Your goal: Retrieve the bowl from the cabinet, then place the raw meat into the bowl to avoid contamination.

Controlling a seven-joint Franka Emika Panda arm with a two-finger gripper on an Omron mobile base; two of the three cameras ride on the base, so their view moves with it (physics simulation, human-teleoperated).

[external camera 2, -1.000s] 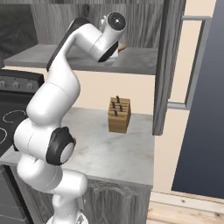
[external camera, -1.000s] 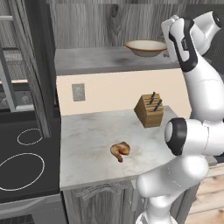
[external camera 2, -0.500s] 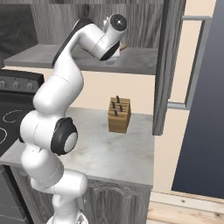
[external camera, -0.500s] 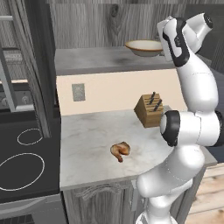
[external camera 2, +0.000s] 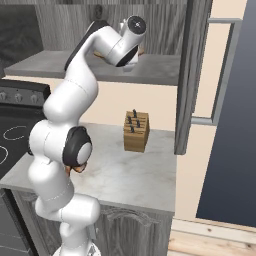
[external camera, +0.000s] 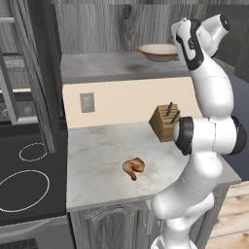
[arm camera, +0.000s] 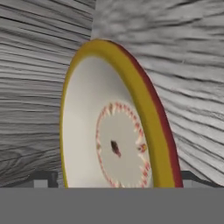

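Note:
The bowl (external camera: pixel 155 51), tan with a darker rim, sits on the grey shelf (external camera: pixel 107 65) inside the open cabinet (external camera 2: pixel 192 75). My arm reaches up to it, the hand right against the bowl's right side in the left base view. In the hand view the bowl (arm camera: pixel 109 140) looms very close and edge-on, its speckled inside facing left. My gripper (arm camera: pixel 118 178) is open, one dark fingertip (arm camera: pixel 43 177) on each side of the bowl, nothing gripped. The raw meat (external camera: pixel 133 168), a small golden-brown piece, lies on the marble counter (external camera: pixel 97 151) below.
A wooden knife block (external camera: pixel 165 122) stands at the back of the counter, under the shelf. A black stove (external camera: pixel 24 180) adjoins the counter on the left. The cabinet door with its bar handle (external camera 2: pixel 220 70) hangs open on the right.
The hand has swung closer to the bowl along the shelf, and the arm's upper links have shifted with it. The jaws have stayed open. The bowl has shifted slightly left; the meat has not moved.

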